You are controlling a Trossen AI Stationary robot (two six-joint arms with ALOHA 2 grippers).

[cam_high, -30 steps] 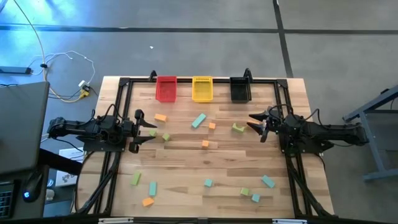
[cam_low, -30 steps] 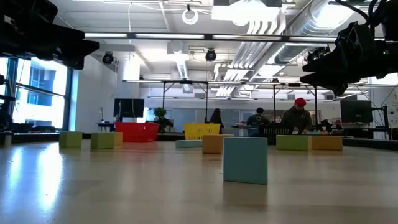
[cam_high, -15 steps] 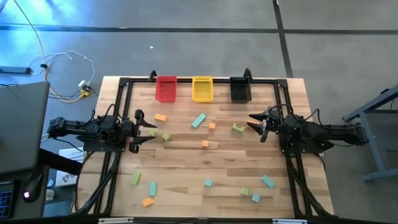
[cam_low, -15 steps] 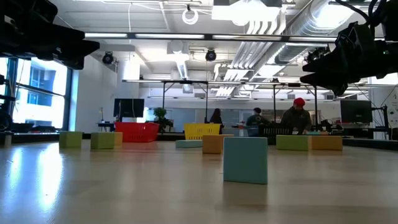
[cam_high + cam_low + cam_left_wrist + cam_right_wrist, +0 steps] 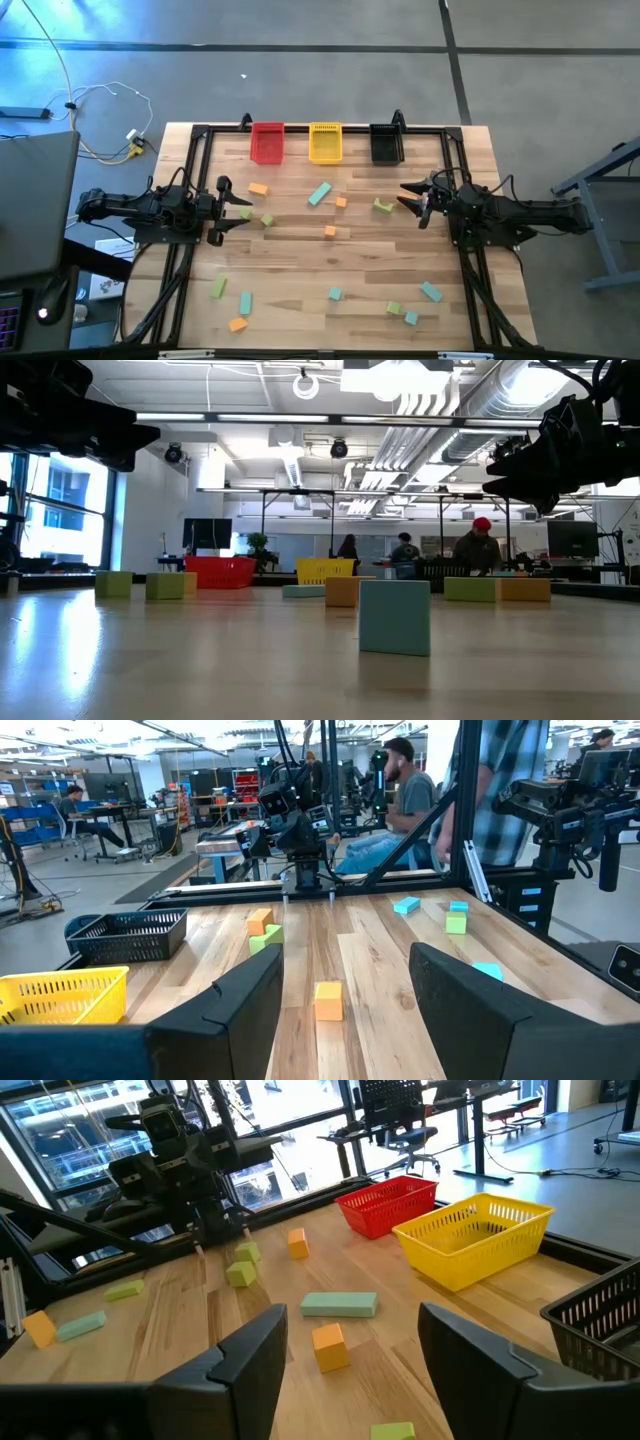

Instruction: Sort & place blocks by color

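High view: the pale wooden slatted worktop (image 5: 300, 265) carries scattered small orange, yellow-green and teal blocks (image 5: 330, 231); none lies in the red mesh bin (image 5: 266, 142), yellow mesh bin (image 5: 325, 142) or black mesh bin (image 5: 386, 144) along the far edge. The left gripper (image 5: 240, 207) hangs at the left side, fingers spread wide and empty, near a yellow-green cube (image 5: 267, 220). The right gripper (image 5: 408, 196) hangs at the right side, equally wide and empty, just beside a yellow-green bar (image 5: 383, 206). Sorting appears not yet begun; the next move calls for lowering a gripper over its nearest block.

Low view: a teal cube (image 5: 394, 616) stands nearest; people sit in the room behind.

Left wrist view: an orange cube (image 5: 328, 1000) lies between the open fingers (image 5: 235, 1010), with the opposite arm beyond.

Right wrist view: an orange cube (image 5: 329, 1347) and a teal bar (image 5: 339, 1305) lie ahead; nothing blocks the path to the bins.
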